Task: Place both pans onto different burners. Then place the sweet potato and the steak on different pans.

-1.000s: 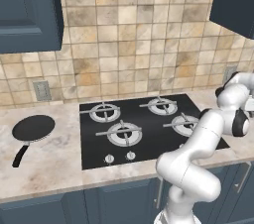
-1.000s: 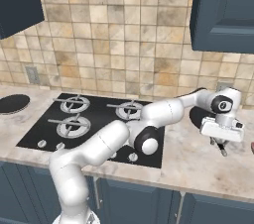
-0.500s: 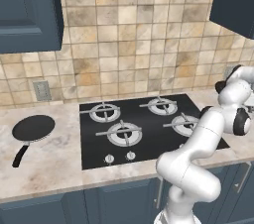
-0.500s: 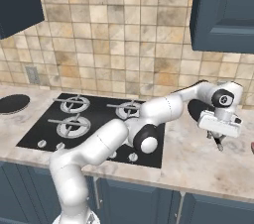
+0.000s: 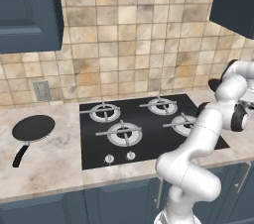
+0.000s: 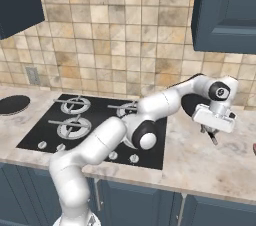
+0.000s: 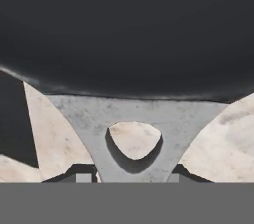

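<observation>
One black pan [image 5: 33, 128] lies on the counter left of the cooktop, seen also as that pan [image 6: 12, 105] in the right base view. The other pan [image 6: 192, 104] is right of the cooktop, partly behind my arm; in the hand view this pan [image 7: 127, 29] spreads across the top, with its grey handle bracket [image 7: 134, 114] running down between my fingertips. My gripper [image 6: 213, 131] [image 7: 129, 173] is shut on that handle. The burners [image 5: 124, 133] [image 6: 74, 127] are bare. Neither the sweet potato nor the steak can be made out.
White knobs [image 5: 119, 157] line the cooktop's front edge. A tiled wall rises behind the counter, with dark blue cabinets [image 6: 227, 10] above. A reddish sliver [image 6: 254, 146] at the right edge of the right base view is cut off too much to name.
My hand has risen slightly and shifted a little left at the right-hand pan's handle, with the jaws staying as they were. The left pan has not moved.
</observation>
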Tool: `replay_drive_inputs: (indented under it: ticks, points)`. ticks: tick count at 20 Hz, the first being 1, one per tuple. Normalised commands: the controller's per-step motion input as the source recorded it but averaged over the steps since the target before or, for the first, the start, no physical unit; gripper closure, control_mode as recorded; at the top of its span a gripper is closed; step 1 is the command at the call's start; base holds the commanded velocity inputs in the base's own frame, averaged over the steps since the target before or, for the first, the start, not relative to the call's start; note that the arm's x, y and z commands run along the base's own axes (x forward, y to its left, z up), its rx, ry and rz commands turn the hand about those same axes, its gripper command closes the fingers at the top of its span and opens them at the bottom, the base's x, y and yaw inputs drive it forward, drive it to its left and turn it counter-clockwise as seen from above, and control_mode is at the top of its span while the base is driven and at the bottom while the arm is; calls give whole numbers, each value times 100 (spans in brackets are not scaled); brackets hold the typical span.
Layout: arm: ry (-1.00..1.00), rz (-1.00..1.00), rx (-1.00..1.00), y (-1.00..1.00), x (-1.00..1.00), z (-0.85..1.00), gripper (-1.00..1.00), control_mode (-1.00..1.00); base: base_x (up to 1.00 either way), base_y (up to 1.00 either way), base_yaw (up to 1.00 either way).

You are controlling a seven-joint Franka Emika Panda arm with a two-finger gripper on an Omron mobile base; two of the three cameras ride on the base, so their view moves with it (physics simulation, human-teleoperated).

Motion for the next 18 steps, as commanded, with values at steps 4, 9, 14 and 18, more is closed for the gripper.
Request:
replay_drive_inputs:
  ticks: [4, 9, 14, 18]
  points:
    - [-22, 10, -10, 13, -32, -2, 100, -100, 0, 0, 0]
    - [-20, 11, -15, 0, -18, -22, 100, -100, 0, 0, 0]
    - [-22, 13, -22, 0, -23, -41, 100, -100, 0, 0, 0]
    - [-23, 15, -19, 5, -30, -23, 100, -100, 0, 0, 0]
